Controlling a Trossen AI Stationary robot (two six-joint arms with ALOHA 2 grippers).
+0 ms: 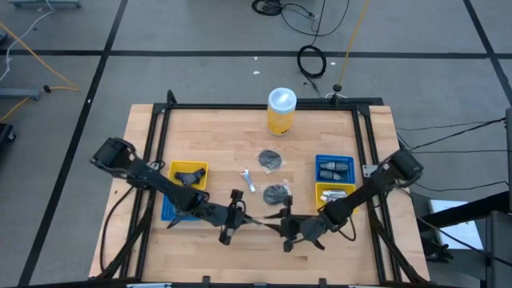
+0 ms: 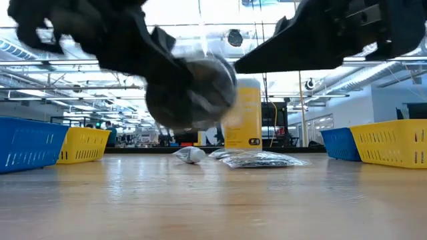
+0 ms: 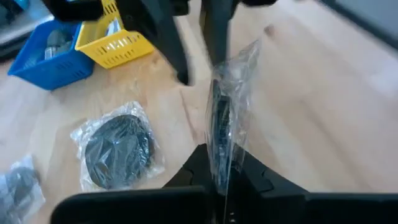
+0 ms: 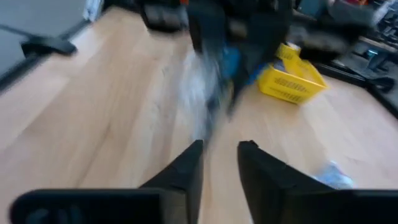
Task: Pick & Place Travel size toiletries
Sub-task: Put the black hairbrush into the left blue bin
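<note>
Three wrapped items lie loose mid-bench [image 1: 208,136] — two discs [image 1: 270,160], one tube [image 1: 249,181]. My left gripper [image 3: 219,171] pinches a wrapped disc [image 3: 221,118] near the front edge; right gripper [image 4: 219,155], fingers slightly parted, empty. Trays [image 1: 334,168] partly filled.

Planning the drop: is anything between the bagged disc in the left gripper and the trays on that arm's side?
Nothing visible. The left gripper holds the bagged disc above the table; the yellow tray and blue tray lie beside its own arm.
</note>
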